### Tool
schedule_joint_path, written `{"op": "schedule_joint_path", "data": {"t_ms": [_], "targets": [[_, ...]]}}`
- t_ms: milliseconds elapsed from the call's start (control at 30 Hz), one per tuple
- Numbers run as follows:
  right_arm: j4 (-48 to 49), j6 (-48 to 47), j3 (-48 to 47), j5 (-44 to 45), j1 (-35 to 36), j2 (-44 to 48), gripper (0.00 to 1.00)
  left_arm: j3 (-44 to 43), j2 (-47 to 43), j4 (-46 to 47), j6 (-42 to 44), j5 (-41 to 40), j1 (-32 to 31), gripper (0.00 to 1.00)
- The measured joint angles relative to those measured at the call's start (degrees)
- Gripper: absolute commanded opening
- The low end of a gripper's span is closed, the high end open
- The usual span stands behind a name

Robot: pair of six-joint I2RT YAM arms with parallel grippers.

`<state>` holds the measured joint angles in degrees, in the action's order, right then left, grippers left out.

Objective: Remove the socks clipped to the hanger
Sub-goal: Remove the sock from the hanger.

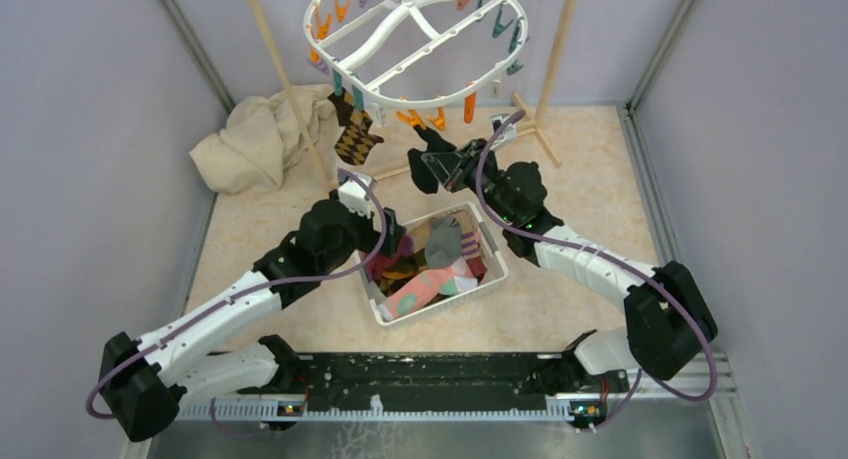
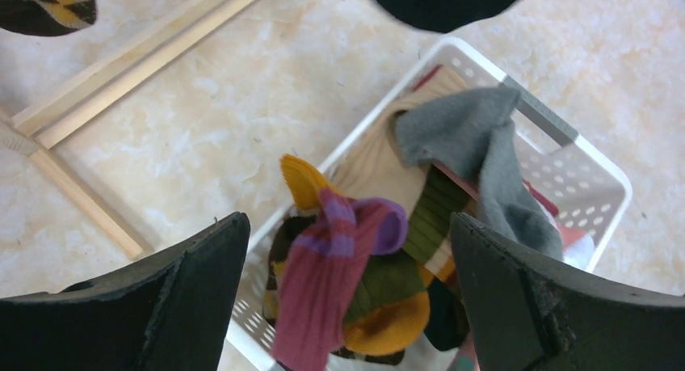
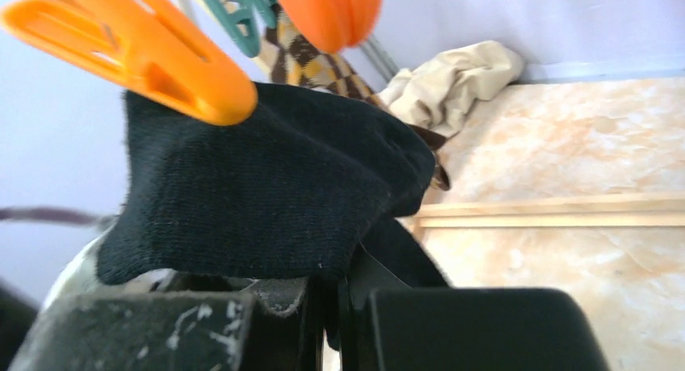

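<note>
The white hanger (image 1: 415,39) hangs at the top with orange and teal pegs. A black sock (image 1: 421,171) and a brown-yellow argyle sock (image 1: 356,135) dangle from its near rim. My right gripper (image 1: 443,165) is shut on the black sock (image 3: 266,193), which an orange peg (image 3: 137,56) still pinches at its upper corner. The right gripper (image 3: 335,306) has its jaws pressed together on the fabric. My left gripper (image 2: 347,225) is wide open and holds nothing. It hovers over a maroon-purple sock (image 2: 331,282) and a grey sock (image 2: 485,153) in the basket.
The white mesh basket (image 1: 490,241) with several socks sits between the arms. The wooden rack's poles (image 1: 290,89) and base bars (image 1: 530,129) stand around the hanger. A crumpled beige cloth (image 1: 255,139) lies at the back left, and grey walls close in both sides.
</note>
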<state>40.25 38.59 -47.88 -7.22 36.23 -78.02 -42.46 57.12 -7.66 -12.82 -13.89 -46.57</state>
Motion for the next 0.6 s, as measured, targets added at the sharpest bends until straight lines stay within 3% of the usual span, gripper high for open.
{"op": "schedule_joint_path", "data": {"t_ms": [133, 367, 600], "targets": [[-0.6, 2.1, 0.0, -4.5, -0.5, 1.2, 0.06, 1.7, 0.1, 5.4, 0.7, 8.4, 5.1, 0.99], [-2.4, 4.1, 0.0, -9.2, -0.5, 1.4, 0.06, 1.6, 1.1, 14.3, 1.1, 22.9, 5.2, 0.99], [-3.2, 6.1, 0.7, -11.9, -0.5, 2.5, 0.05, 1.6, 1.5, 17.8, 1.1, 28.0, 5.2, 0.99]]}}
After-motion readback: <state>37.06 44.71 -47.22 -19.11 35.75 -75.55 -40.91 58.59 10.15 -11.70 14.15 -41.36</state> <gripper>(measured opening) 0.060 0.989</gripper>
